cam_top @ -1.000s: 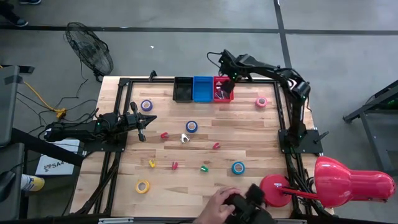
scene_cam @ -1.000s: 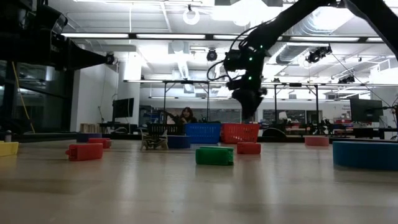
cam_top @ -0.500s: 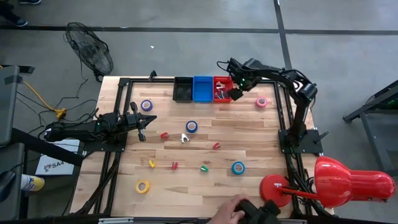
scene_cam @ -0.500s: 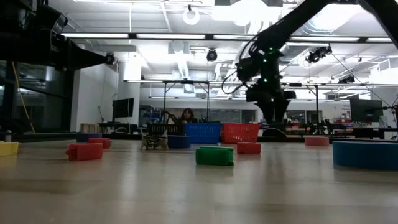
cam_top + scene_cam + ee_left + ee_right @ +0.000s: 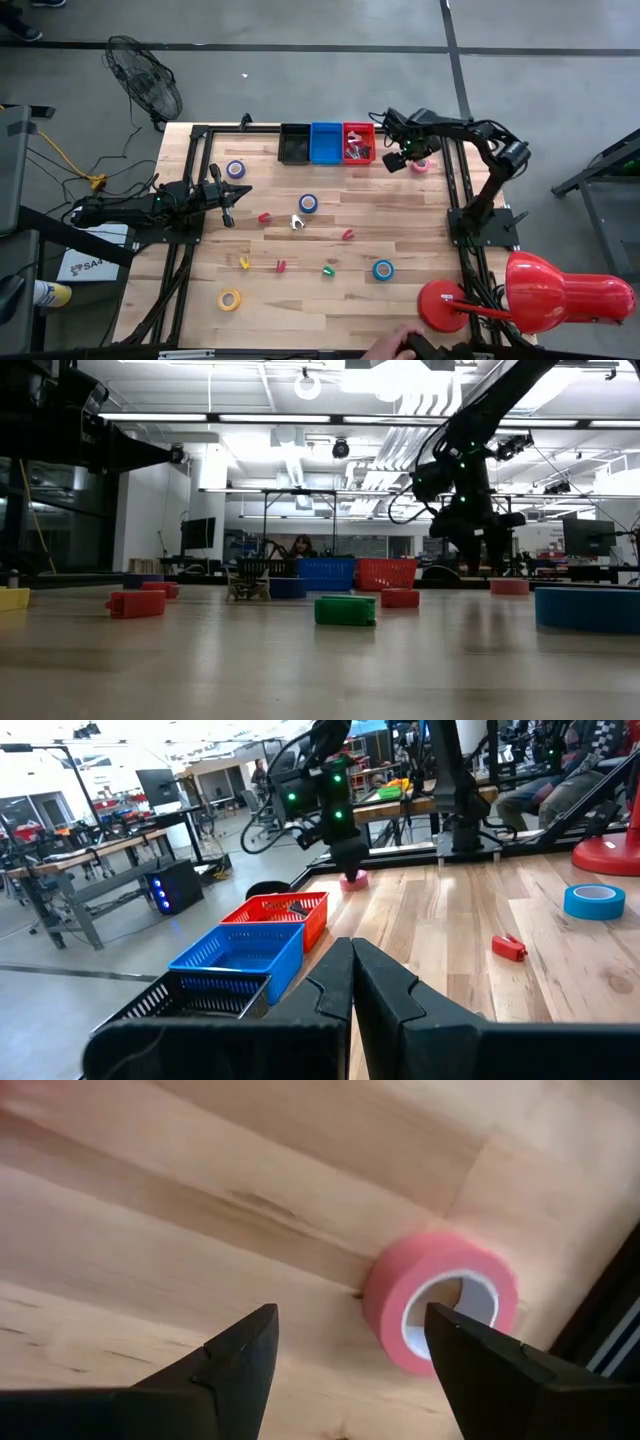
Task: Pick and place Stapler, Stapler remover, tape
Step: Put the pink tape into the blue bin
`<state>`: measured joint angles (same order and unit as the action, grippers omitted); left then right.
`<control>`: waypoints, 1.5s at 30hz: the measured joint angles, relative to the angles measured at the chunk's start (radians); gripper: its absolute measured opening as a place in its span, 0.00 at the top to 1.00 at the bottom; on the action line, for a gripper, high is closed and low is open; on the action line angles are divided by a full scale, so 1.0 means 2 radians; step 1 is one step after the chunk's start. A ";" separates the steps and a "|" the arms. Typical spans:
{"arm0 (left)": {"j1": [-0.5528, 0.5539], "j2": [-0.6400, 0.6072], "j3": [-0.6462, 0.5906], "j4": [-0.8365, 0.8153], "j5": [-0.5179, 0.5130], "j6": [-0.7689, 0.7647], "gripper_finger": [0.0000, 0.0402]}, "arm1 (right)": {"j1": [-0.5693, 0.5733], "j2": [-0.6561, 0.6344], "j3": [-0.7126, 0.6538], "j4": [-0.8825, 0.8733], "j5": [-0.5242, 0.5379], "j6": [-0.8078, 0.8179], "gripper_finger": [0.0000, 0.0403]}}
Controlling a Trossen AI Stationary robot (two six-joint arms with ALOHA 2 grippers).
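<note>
A: From above, what's around the pink tape roll (image 5: 421,164)?
B: It lies flat near the red bin (image 5: 358,143), the right gripper (image 5: 395,160) released beside it. The left gripper (image 5: 228,199) waits clenched.
A: Right wrist?
B: Core facing outward, the roll partly between the fingers (image 5: 235,1360).

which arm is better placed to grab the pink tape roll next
Right. The right gripper hangs open beside the pink tape roll, which is in its wrist view. The left gripper sits shut at the table's far left side.
</note>
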<state>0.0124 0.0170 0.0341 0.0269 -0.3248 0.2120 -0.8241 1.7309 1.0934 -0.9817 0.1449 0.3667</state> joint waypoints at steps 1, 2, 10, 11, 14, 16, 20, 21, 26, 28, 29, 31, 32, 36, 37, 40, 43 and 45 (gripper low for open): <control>0.000 0.000 0.000 0.000 0.000 0.000 0.99 | 0.000 0.000 -0.004 0.001 -0.002 0.003 0.40; 0.000 0.000 0.000 0.000 0.000 0.000 0.99 | 0.000 0.000 -0.008 0.006 -0.002 0.006 0.40; 0.000 0.000 0.000 0.000 0.000 0.000 0.99 | -0.004 0.000 -0.038 0.035 -0.002 0.011 0.40; 0.000 0.000 0.000 0.000 0.000 0.000 0.99 | -0.004 0.000 -0.040 0.037 -0.003 0.011 0.40; 0.000 0.000 0.000 0.000 0.000 0.000 0.99 | -0.004 0.000 -0.046 0.051 -0.003 0.011 0.40; 0.000 0.000 0.000 0.000 0.000 0.000 0.99 | -0.006 0.000 -0.049 0.058 -0.003 0.010 0.40; 0.000 0.000 0.000 0.000 0.000 0.000 0.99 | -0.012 0.001 -0.056 0.067 -0.002 0.005 0.46; 0.000 0.000 0.000 0.000 0.000 0.000 0.99 | -0.013 0.001 -0.057 0.069 -0.001 0.001 0.48; 0.000 0.000 0.000 0.000 0.000 0.000 0.99 | -0.014 0.001 -0.058 0.071 0.001 -0.004 0.60; 0.000 0.000 0.000 0.000 0.000 0.000 0.99 | -0.014 0.002 -0.058 0.072 0.001 -0.009 0.66; 0.000 0.000 0.000 0.000 0.000 0.000 0.99 | -0.014 0.002 -0.058 0.073 0.001 -0.013 0.69; 0.000 0.000 0.000 0.000 0.000 0.000 0.99 | -0.014 0.002 -0.058 0.073 0.002 -0.017 0.75; 0.000 0.000 0.000 0.000 0.000 0.000 0.99 | -0.015 0.001 -0.058 0.073 0.003 -0.017 0.78; 0.000 0.000 0.000 0.000 0.000 0.000 0.99 | -0.015 0.001 -0.057 0.076 0.001 -0.029 0.89; 0.000 0.000 0.000 0.000 0.000 0.000 0.99 | -0.015 0.001 -0.057 0.077 0.001 -0.030 0.91; 0.000 0.000 0.000 0.000 0.000 0.000 0.99 | -0.015 0.000 -0.056 0.078 -0.002 -0.031 0.92; 0.000 0.000 0.000 0.000 0.000 0.000 0.99 | -0.016 -0.013 -0.057 0.087 -0.016 -0.031 0.92; 0.000 0.000 0.000 0.000 0.000 0.000 0.99 | -0.015 -0.030 -0.057 0.094 -0.032 -0.028 0.92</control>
<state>0.0128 0.0170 0.0340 0.0269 -0.3252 0.2119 -0.8551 1.6704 0.9802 -0.7937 0.0804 0.3105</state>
